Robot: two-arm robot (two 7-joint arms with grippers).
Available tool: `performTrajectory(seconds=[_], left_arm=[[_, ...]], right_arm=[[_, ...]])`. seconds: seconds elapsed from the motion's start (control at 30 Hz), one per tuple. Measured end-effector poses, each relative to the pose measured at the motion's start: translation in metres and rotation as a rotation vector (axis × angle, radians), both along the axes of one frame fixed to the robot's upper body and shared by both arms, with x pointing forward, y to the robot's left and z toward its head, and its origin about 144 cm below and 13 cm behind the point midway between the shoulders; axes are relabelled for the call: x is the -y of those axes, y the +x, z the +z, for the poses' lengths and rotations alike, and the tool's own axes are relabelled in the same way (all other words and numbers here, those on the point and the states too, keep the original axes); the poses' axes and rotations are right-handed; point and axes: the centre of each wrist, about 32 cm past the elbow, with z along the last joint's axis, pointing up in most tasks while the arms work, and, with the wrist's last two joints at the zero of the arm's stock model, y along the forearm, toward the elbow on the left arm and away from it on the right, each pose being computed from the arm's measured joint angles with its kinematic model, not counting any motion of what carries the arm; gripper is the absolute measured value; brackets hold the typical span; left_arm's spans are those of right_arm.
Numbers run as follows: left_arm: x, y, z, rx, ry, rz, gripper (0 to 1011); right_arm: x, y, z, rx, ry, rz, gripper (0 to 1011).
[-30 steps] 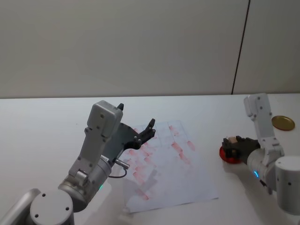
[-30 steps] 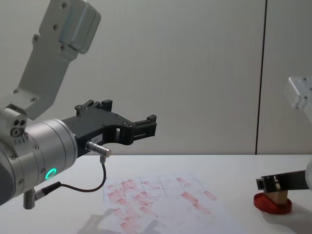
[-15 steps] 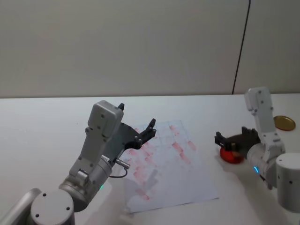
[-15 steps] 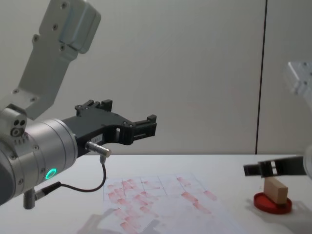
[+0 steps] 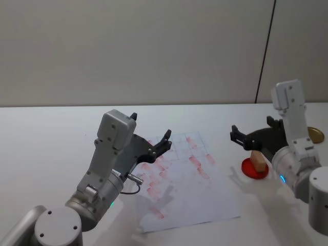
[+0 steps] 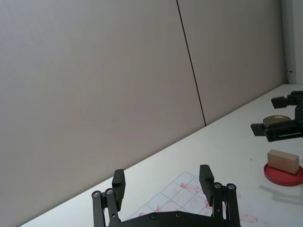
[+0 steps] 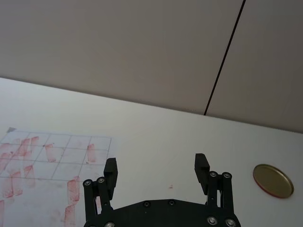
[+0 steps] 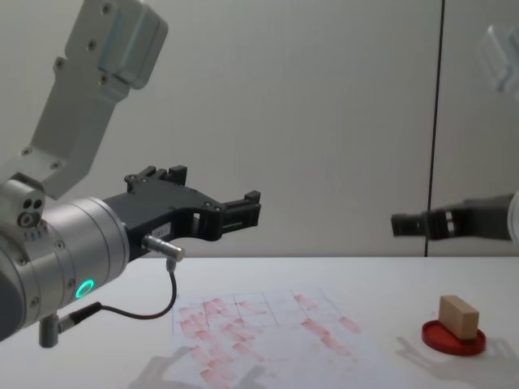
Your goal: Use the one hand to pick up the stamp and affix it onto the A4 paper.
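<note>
Your right gripper [image 5: 241, 137] hangs open and empty above the stamp [image 5: 258, 161], which rests on the red ink pad [image 5: 254, 169] near the table's [image 5: 46, 133] right edge. Your left gripper [image 5: 165, 141], fingers apart, hovers over the A4 paper's [image 5: 197, 200] left side, mid-table.

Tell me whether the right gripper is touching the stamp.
Apart. In the chest view the right gripper hangs open above the stamp, with bare wall between them; the stamp sits on the red ink pad.

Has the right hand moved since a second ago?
Yes. The right hand has risen off the stamp, which stays on the red ink pad.
</note>
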Motion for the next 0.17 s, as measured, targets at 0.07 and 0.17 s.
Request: performTrajectory(seconds=[0.07,0.17], left_arm=[[0.0000,0.0000,0.0000,0.000,0.000,0.000,993],[0.0000,0.0000,0.0000,0.000,0.000,0.000,993]], right_arm=[[-0.0008,-0.0036,0.0039,0.024,-0.004,0.006,1001],[-0.0014,-0.0069,0.0070,0.044,-0.007,0.012,1001]])
